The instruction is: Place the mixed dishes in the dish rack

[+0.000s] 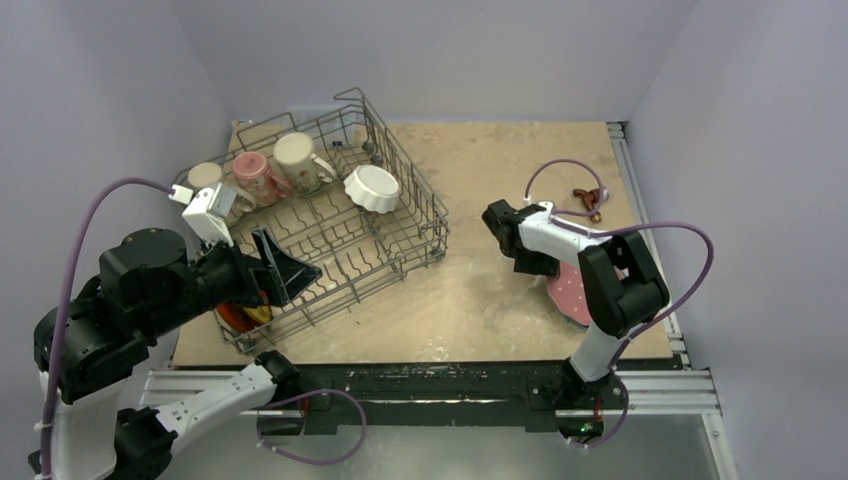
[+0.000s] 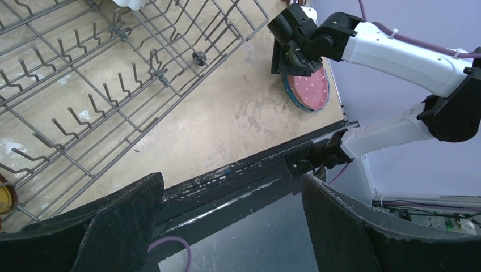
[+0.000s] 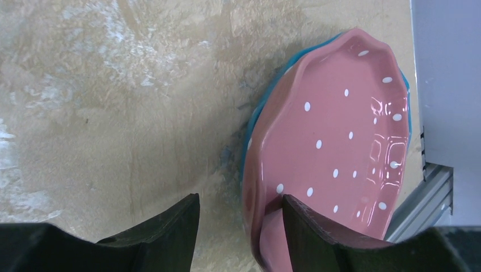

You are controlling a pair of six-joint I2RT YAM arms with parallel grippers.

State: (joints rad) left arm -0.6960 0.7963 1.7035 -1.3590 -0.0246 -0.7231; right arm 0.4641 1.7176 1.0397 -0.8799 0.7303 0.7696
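The grey wire dish rack (image 1: pixel 420 235) sits at the table's left. In it stand a beige mug (image 1: pixel 205 177), a pink mug (image 1: pixel 252 172), a cream mug (image 1: pixel 295 155) and the white fluted bowl (image 1: pixel 372 187). The red-orange plate (image 1: pixel 235 318) shows in its near-left corner. My left gripper (image 1: pixel 285 270) is open and empty above the rack's near side. The pink white-dotted plate (image 3: pixel 340 141) lies on the blue plate (image 3: pixel 253 119) at the table's right edge. My right gripper (image 3: pixel 239 199) is open and straddles the pink plate's left rim, with one finger inside the plate and one outside it.
A small brown object (image 1: pixel 590 200) lies near the far right of the table. The table's right edge and a metal rail (image 3: pixel 425 192) run just beside the plates. The left wrist view shows the rack's tines (image 2: pixel 85 102) and the right arm (image 2: pixel 397 51).
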